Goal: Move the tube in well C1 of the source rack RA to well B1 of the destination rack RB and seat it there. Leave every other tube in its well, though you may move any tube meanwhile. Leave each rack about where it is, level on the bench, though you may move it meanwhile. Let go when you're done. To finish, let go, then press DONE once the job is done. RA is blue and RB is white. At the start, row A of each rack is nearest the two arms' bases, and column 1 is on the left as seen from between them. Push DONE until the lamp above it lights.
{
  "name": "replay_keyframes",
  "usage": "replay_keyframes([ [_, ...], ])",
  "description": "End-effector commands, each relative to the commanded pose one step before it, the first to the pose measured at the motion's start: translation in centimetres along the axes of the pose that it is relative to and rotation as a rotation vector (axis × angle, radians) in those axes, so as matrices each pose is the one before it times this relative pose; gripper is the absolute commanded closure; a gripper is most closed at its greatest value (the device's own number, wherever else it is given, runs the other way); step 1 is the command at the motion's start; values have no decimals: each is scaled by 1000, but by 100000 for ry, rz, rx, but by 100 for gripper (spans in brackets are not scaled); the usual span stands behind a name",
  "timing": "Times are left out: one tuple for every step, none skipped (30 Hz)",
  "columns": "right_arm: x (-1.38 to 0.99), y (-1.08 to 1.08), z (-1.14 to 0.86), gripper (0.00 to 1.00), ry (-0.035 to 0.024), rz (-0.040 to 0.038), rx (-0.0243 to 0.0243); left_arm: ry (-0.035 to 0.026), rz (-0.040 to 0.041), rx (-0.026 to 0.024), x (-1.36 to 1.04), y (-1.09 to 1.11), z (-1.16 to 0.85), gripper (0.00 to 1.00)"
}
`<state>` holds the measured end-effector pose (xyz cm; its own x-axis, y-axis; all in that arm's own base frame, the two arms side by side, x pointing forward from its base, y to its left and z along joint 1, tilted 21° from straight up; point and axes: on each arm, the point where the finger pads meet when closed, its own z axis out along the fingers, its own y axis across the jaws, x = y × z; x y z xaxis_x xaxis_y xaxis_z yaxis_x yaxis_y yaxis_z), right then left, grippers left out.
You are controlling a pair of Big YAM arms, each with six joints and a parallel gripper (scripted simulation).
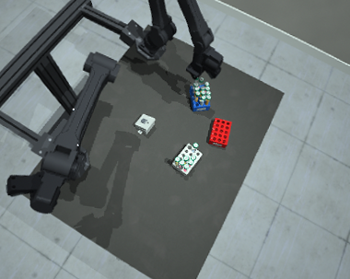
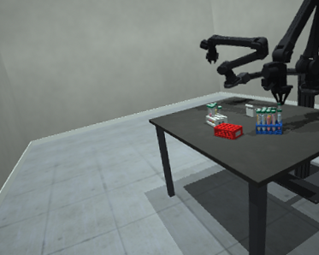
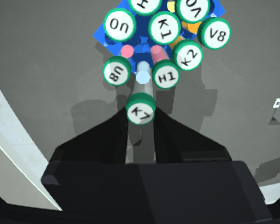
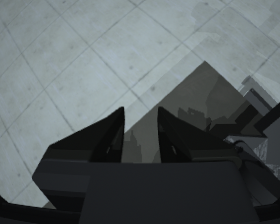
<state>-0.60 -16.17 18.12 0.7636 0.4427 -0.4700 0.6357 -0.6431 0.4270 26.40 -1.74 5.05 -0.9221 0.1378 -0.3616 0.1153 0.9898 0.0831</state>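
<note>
The left gripper [image 1: 196,75] [image 2: 280,100] [image 3: 140,113] pinches the K7 tube [image 1: 202,79] [image 2: 279,106] [image 3: 143,91], likely the one to move, at the blue rack's [image 1: 200,109] [image 2: 269,132] [image 3: 103,36] edge. Lowering seems in hand; next, seat it in the blue rack. The right gripper [image 1: 44,202] [image 2: 212,61] [image 4: 141,113] hangs partly spread, holding nothing.
</note>
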Motion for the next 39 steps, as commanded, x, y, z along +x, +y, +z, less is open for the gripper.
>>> replay_keyframes([
  [-823, 872, -1107, 70, -1563, 872, -2861, 1157, 637, 760, 295, -553, 661, 100],
  [0, 0, 0, 70, 0, 0, 0, 2, 1, 0, 5, -10, 50, 100],
  [0, 0, 0, 70, 0, 0, 0, 2, 0, -10, 5, -8, 50, 100],
  [0, 0, 0, 70, 0, 0, 0, 2, 11, -9, 4, -7, 50, 100],
  [0, 0, 0, 70, 0, 0, 0, 2, 16, -7, 4, -7, 50, 100],
  [0, 0, 0, 70, 0, 0, 0, 0, 0, 0, 0, 0, 0, 100],
  [0, 0, 0, 70, 0, 0, 0, 0, 0, 0, 0, 0, 0, 100],
  [0, 0, 0, 70, 0, 0, 0, 2, 140, -3, 1, -5, 51, 100],
  [0, 0, 0, 70, 0, 0, 0, 2, -10, -2, 1, -5, 50, 100],
  [0, 0, 0, 70, 0, 0, 0, 2, -4, 0, 1, -4, 50, 100],
  [0, 0, 0, 70, 0, 0, 0, 2, 5, 1, 2, -4, 50, 100],
  [0, 0, 0, 70, 0, 0, 0, 2, 11, 1, 2, -3, 50, 100],
  [0, 0, 0, 70, 0, 0, 0, 2, 16, 2, 2, -3, 50, 100],
  [0, 0, 0, 70, 0, 0, 0, 2, 21, 2, 2, -3, 50, 100],
  [0, 0, 0, 70, 0, 0, 0, 2, 26, 3, 2, -3, 50, 100],
  [0, 0, 0, 70, 0, 0, 0, 2, 32, 4, 1, -3, 50, 100],
  [0, 0, 0, 70, 0, 0, 0, 2, 37, 4, 1, -2, 50, 100],
  [0, 0, 0, 70, 0, 0, 0, 0, -7, -1, 0, -1, 12, 100],
  [0, 0, 0, 70, 0, 0, 0, 2, 47, 5, 1, -2, 50, 100],
  [0, 0, 0, 70, 0, 0, 0, 2, 51, 6, 1, -2, 50, 100],
  [0, 0, 0, 70, 0, 0, 0, 2, 55, 6, 1, -2, 50, 100],
  [0, 0, 0, 70, 0, 0, 0, 2, 59, 7, 1, -1, 50, 100],
  [0, 0, 0, 70, 0, 0, 0, 0, 0, 0, 0, 0, 0, 100],
  [0, 0, 0, 70, 0, 0, 0, 0, 0, 0, 0, 0, 0, 100],
  [0, 0, 0, 70, 0, 0, 0, 2, 71, 8, 0, -1, 51, 100],
  [0, 0, 0, 70, 0, 0, 0, 2, 72, 8, 0, -1, 50, 100],
  [0, 0, 0, 70, 0, 0, 0, 2, 75, 8, 1, -1, 50, 100],
  [0, 0, 0, 70, 0, 0, 0, 2, 78, 9, 2, -1, 50, 100],
  [0, 0, 0, 70, 0, 0, 0, 2, 81, 9, 3, -1, 50, 100],
  [0, 0, 0, 70, 0, 0, 0, 2, 85, 9, 3, 0, 50, 100],
  [0, 0, 0, 70, 0, 0, 0, 6, 40, -9, 3, 14, 51, 100],
  [0, 0, 0, 70, 0, 0, 0, 10, -3, -26, 4, 28, 52, 100],
  [0, 0, 0, 70, 0, 0, 0, 11, -3, -28, 4, 30, 52, 100],
  [0, 0, 0, 70, 0, 0, 0, 11, -4, -29, 4, 31, 52, 100],
  [0, 0, 0, 70, 0, 0, 0, 11, -4, -30, 4, 33, 52, 100],
  [0, 0, 0, 70, 0, 0, 0, 12, -4, -32, 4, 35, 52, 100],
  [0, 0, 0, 70, 0, 0, 0, 12, -4, -32, 4, 36, 52, 100],
  [0, 0, 0, 70, 0, 0, 0, 13, -4, -34, 5, 38, 52, 100],
  [0, 0, 0, 70, 0, 0, 0, 13, -96, -35, 5, 40, 52, 100],
])
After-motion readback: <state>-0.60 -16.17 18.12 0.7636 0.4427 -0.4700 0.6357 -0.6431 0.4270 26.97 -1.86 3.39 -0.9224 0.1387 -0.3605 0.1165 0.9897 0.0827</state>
